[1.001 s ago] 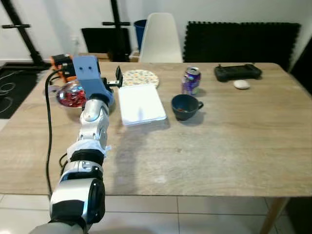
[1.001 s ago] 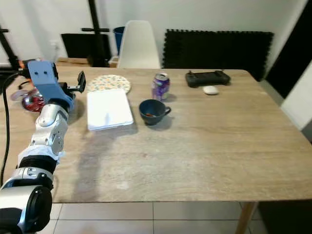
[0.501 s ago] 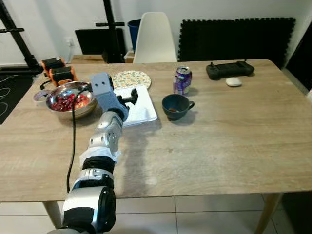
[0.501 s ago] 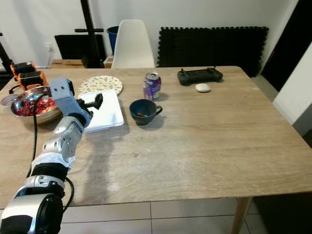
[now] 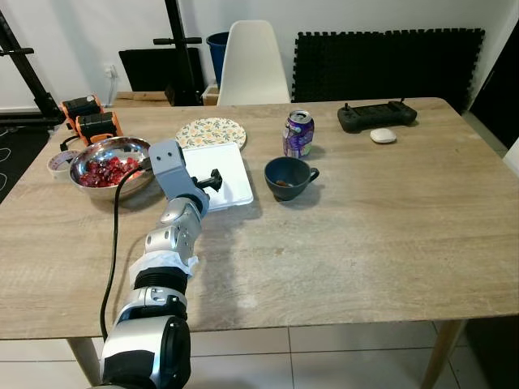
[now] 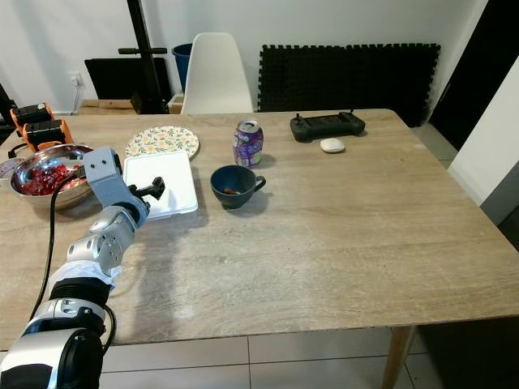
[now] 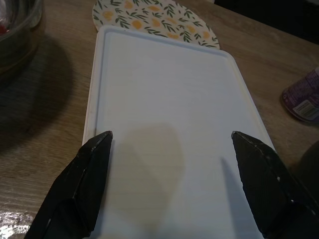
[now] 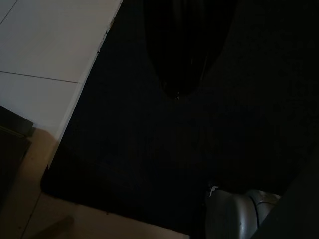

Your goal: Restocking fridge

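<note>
A long wooden table (image 5: 365, 235) stands on pale floor tiles, with one white chair (image 5: 253, 63) pushed in at its far side and dark foam mats leaning against the wall behind. The left pincer (image 7: 169, 142) hangs just above the near end of the one white tray (image 5: 217, 176), its two black fingers (image 7: 92, 167) spread wide, though not as wide as the tray itself, and holding nothing. The right pincer (image 8: 185, 50) hangs idle over a dark mat beside the tiles; I cannot tell whether its fingers are apart. The step in hand looks like taking up the tray, or something beside it, for the fridge. To do it well, the pincer should come down level, straddle a rim rather than the flat middle, and close squarely so the tray does not tip or slide into the mug. On the table I count one steel bowl of red fruit (image 5: 109, 165) left of the tray, one patterned plate (image 5: 210, 132) touching its far edge, one purple can (image 5: 297, 134), one dark mug (image 5: 287, 177), one black controller (image 5: 376, 116) and one small white mouse (image 5: 382, 135).
</note>
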### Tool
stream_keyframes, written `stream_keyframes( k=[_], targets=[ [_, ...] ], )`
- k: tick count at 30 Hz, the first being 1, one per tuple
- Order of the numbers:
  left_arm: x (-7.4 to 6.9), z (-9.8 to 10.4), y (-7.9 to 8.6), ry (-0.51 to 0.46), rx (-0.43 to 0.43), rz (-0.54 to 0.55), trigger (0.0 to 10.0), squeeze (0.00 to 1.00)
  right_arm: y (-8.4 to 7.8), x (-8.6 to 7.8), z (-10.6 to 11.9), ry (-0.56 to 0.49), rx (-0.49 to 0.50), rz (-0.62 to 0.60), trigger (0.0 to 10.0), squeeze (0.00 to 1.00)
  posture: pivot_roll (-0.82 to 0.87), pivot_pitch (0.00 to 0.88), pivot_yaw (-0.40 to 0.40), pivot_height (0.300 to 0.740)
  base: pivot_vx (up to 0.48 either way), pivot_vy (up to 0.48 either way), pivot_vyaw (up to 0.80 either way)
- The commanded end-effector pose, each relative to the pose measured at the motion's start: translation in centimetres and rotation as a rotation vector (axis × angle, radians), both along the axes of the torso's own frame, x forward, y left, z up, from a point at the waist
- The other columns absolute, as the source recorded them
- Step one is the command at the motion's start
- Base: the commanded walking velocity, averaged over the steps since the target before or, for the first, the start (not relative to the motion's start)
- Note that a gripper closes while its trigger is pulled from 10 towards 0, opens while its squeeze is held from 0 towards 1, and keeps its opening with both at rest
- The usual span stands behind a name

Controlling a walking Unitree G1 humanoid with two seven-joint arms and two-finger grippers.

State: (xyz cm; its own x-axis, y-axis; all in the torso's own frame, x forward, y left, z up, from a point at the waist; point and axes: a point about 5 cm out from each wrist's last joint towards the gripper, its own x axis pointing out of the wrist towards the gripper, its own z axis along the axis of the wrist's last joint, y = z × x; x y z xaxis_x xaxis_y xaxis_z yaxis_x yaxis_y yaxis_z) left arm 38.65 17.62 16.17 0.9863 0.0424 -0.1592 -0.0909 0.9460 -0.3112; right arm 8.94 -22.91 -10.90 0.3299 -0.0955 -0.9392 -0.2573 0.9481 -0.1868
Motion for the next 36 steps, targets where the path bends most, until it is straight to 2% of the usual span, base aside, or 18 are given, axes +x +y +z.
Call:
stream_keyframes(
  k=[1,7,8,9,11,16,22,24,34,36],
  targets=[
    [-0.3,-1.1,0.0,0.039,-0.005,0.014,10.0,0.0,-0.2,-0.3,0.0,0.007,-0.003,0.003,10.0,0.0,-0.07,0.094,0.007,0.74,0.0,0.0,0.0],
    [-0.4,-0.2,-0.2,-0.021,0.002,0.03,10.0,0.0,-0.2,-0.2,0.0,0.005,-0.001,0.001,10.0,0.0,-0.07,0.097,0.005,0.74,0.0,0.0,0.0],
    [-0.4,0.2,-0.3,-0.048,0.061,0.023,10.0,0.0,-0.2,-0.3,0.0,0.006,-0.001,0.002,10.0,0.0,-0.07,0.098,0.004,0.74,0.0,0.0,0.0],
    [-0.4,0.2,-0.3,-0.048,0.061,0.023,10.0,0.0,-0.2,-0.3,0.0,0.006,-0.001,0.002,10.0,0.0,-0.07,0.098,0.004,0.74,0.0,0.0,0.0],
    [-0.4,0.7,-0.4,-0.082,0.136,0.013,10.0,0.0,-0.2,-0.4,0.0,0.009,0.0,0.002,10.0,0.0,-0.07,0.097,0.004,0.74,0.0,0.0,0.0],
    [-0.4,1.8,-0.7,-0.146,0.175,0.006,10.0,0.0,0.0,-0.3,-0.1,0.008,0.004,0.001,10.0,0.0,-0.07,0.096,0.007,0.74,0.0,0.0,0.0],
    [-0.4,1.5,-0.5,-0.129,0.157,0.023,10.0,0.0,0.1,-0.3,-0.1,0.007,0.006,0.003,10.0,0.0,-0.07,0.096,0.009,0.74,0.0,0.0,0.0],
    [-0.5,0.4,0.4,-0.072,0.106,0.072,10.0,0.0,0.1,-0.3,-0.1,0.006,0.007,0.002,10.0,0.0,-0.07,0.096,0.009,0.74,0.0,0.0,0.0],
    [-0.7,-0.6,1.5,-0.024,0.066,0.121,10.0,0.0,0.1,-0.3,-0.1,0.008,0.006,0.002,10.0,0.0,-0.07,0.092,0.01,0.74,0.0,0.0,0.0],
    [-0.7,-1.2,1.5,0.006,0.015,0.115,10.0,0.0,0.2,-0.2,-0.1,0.007,0.007,0.002,10.0,0.0,-0.07,0.091,0.011,0.74,0.0,0.0,0.0]
  ],
)
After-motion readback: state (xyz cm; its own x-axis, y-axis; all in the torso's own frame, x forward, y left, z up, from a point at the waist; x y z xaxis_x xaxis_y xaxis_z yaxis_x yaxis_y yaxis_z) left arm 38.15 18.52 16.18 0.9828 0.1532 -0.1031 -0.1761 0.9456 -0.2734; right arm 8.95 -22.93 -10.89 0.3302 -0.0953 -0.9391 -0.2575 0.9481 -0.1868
